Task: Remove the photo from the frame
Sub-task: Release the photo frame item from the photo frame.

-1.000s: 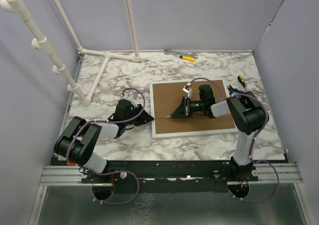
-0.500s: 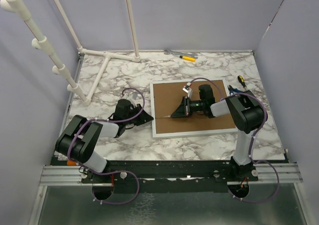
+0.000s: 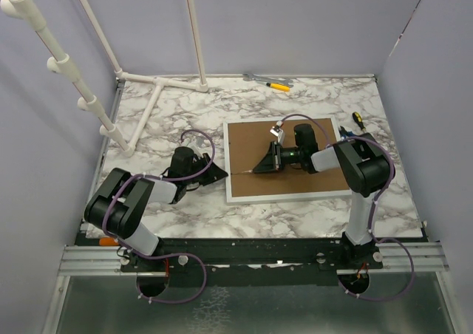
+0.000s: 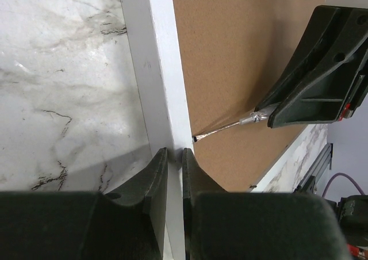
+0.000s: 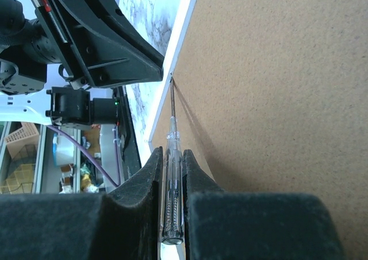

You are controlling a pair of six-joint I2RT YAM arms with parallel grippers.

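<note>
The frame lies face down on the marble table, its brown back up. The photo is hidden beneath that back. My left gripper is shut, its fingertips against the frame's white left rim. My right gripper hovers low over the back, shut on a clear-handled screwdriver. The screwdriver's thin shaft points left, with its tip at the seam between the back and the left rim, close to the left fingers.
A white pipe rack stands at the back left. A yellow-handled tool lies by the back wall. A yellow-and-black screwdriver and a blue-handled tool lie right of the frame.
My left gripper's fingers have closed at the frame's left rim. The right gripper and its screwdriver have hardly moved.
</note>
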